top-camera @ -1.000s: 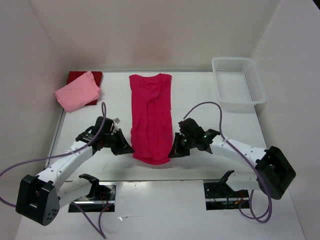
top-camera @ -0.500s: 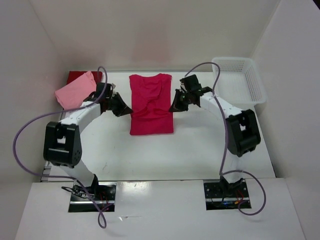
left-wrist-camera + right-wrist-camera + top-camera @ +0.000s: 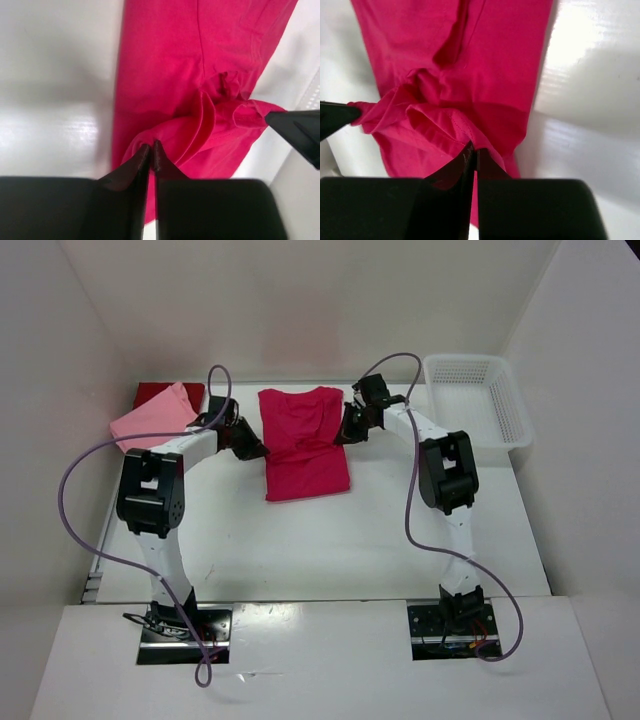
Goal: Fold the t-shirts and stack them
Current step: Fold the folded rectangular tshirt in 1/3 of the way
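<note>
A white desk [image 3: 300,550] is seen, closed in by pale walls. Two arms are reached across it toward the far middle, the left arm [image 3: 150,490] and the right arm [image 3: 445,470]. Between them a magenta shirt [image 3: 305,455] is laid on the desk, doubled over, with its upper layer bunched. A white mesh basket [image 3: 478,405] is set at the far right corner. At the far left a folded pink shirt [image 3: 152,428] is laid partly over a dark red shirt [image 3: 158,392]. The left jaws are held almost together, pinched on the magenta shirt's left edge. The right jaws are closed on a fold at its right edge.
</note>
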`<move>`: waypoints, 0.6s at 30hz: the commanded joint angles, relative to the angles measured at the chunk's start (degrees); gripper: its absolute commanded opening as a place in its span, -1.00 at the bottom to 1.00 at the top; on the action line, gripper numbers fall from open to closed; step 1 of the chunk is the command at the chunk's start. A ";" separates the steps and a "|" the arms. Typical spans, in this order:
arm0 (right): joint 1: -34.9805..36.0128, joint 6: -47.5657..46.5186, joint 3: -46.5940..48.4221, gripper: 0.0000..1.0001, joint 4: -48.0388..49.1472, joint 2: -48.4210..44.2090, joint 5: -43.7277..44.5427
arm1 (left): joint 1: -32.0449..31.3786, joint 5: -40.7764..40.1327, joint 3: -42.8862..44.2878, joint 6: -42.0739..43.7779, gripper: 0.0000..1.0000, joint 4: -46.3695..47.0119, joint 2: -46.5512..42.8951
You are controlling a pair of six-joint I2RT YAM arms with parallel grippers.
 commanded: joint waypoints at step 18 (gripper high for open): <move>1.90 -1.19 -11.95 -0.87 2.34 -17.34 2.14 | -8.88 2.96 -16.68 -3.49 -0.16 14.84 -19.32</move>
